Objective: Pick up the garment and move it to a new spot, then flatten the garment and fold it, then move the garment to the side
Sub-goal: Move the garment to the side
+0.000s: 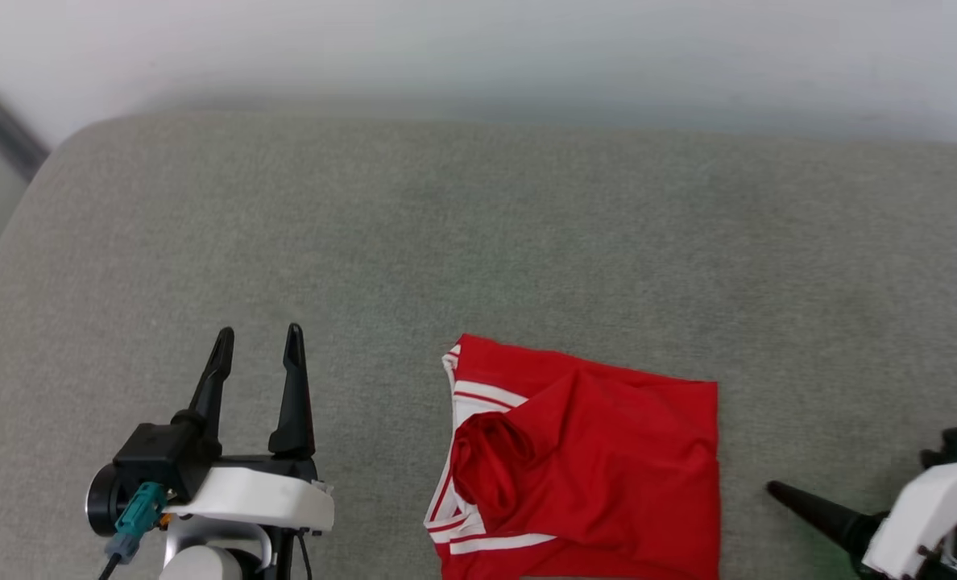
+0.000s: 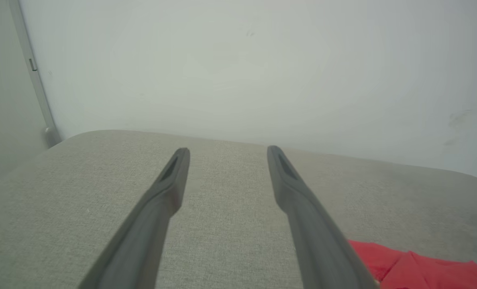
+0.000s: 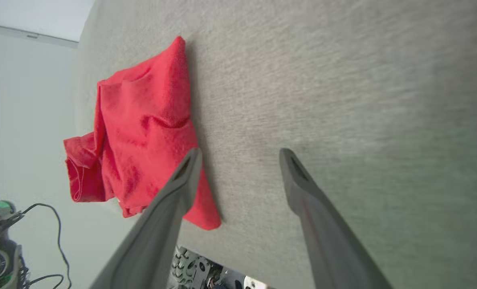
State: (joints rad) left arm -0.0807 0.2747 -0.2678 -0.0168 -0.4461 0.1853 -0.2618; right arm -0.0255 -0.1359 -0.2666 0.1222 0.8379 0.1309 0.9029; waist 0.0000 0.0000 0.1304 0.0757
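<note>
Garment [image 1: 607,467] lies folded at the desk's [image 1: 446,201] near edge. Left claw [image 1: 259,330] gapes empty, well off. Right claw [image 3: 240,151], also spread, hovers just beside it. Risk: a shallow pinch grabs one layer and the fold spills open.

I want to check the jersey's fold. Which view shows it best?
Head view: the garment lies folded, striped trim visible, bottom edge cropped. Right wrist view shows it obliquely, partly behind a finger; left wrist view, a corner.

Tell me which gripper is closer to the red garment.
The right gripper: its open fingers point at the garment's right edge from just beside it. The left gripper, also open, sits farther off on the garment's other side.
</note>
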